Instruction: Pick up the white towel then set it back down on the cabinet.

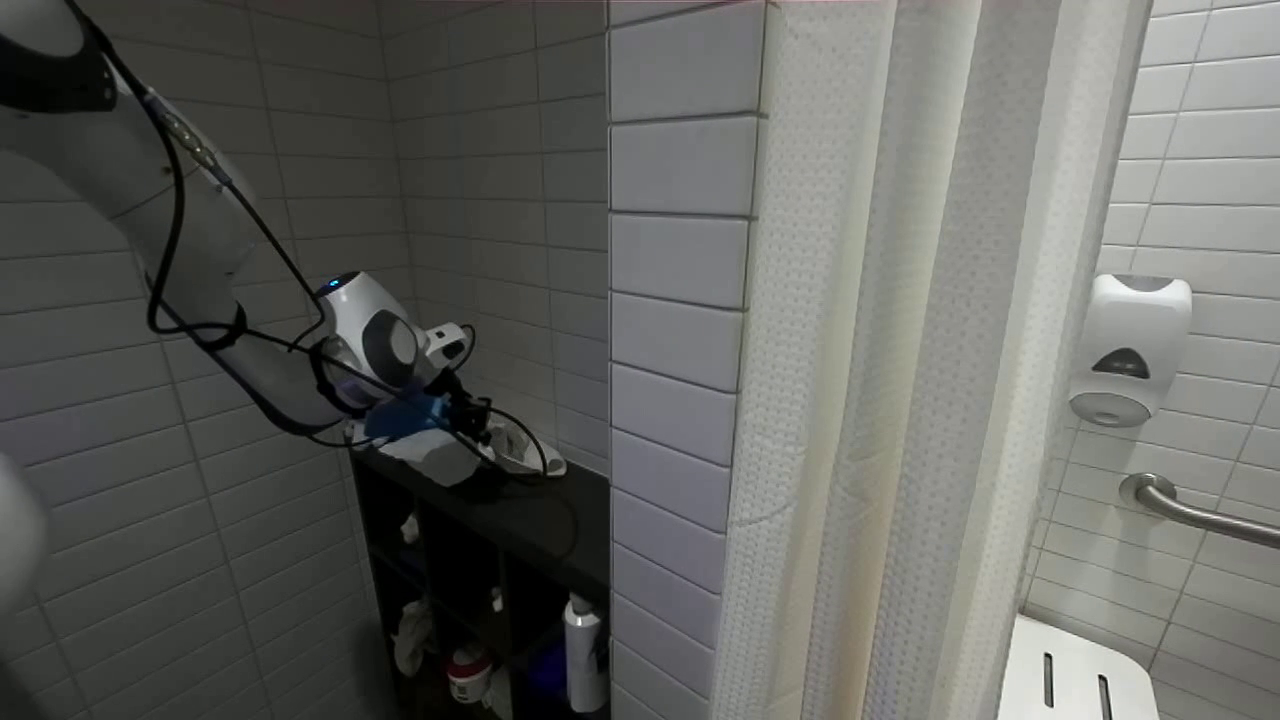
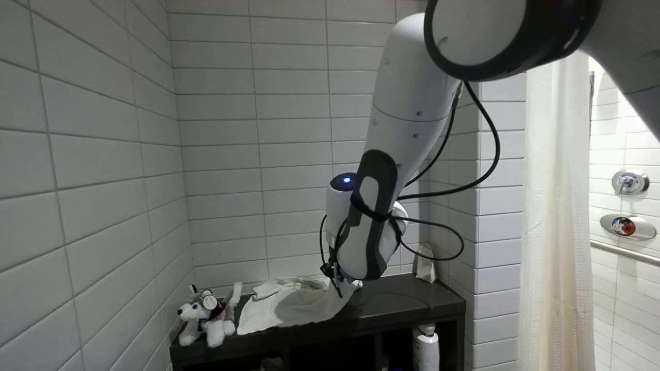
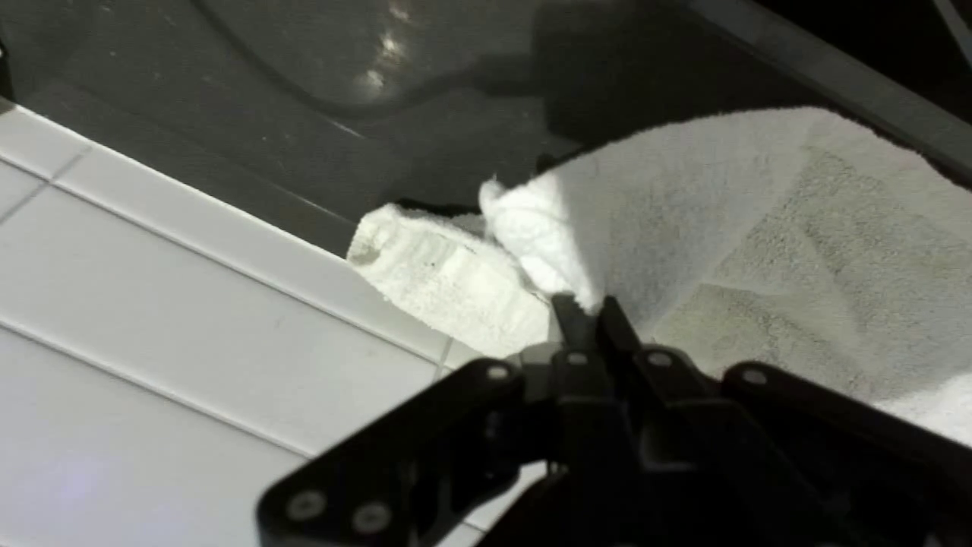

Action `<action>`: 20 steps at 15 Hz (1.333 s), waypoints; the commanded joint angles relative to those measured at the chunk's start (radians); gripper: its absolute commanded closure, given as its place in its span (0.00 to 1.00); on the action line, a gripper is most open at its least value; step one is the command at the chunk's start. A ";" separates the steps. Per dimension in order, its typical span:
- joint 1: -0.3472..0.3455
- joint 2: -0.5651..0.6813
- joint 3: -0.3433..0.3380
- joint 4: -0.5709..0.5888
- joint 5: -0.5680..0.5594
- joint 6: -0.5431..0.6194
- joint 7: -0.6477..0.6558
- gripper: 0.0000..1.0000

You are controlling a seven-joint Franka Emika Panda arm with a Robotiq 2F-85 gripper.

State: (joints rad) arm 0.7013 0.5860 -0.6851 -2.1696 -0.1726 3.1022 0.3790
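Gripper is clamped on the white towel: cloth pinched between the fingertips in the wrist view, jaws nearly together. Held end is raised off the cabinet; the rest lies on the cabinet top. In an exterior view, towel's long axis runs left-right, roughly along the cabinet's length. Held end points right and up into the gripper, free end points left. Cloth's near edge follows the cabinet's front edge closely; can't tell if any hangs over.

Crumpled off-white cloth just left of the gripper in the wrist view, by the tiled wall. Can't tell if it's the same towel. Arm reaches down from above. Plush dog sits just beside the towel's free end. White folded item stands at the back right corner of the top. Below, white bottle upright in a right-hand compartment; red-and-white tub farther left. Curtain hangs beside the tiled pillar.
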 commanded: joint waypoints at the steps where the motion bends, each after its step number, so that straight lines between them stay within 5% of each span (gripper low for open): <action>1: 0.004 0.003 -0.001 0.000 0.033 0.001 -0.029 0.94; 16: 0.004 0.003 -0.001 0.000 0.033 0.001 -0.029 0.98; 20: 0.056 0.006 -0.040 -0.022 0.038 0.037 -0.019 0.98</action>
State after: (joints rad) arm 0.7086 0.5873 -0.6858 -2.1708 -0.1543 3.1039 0.3783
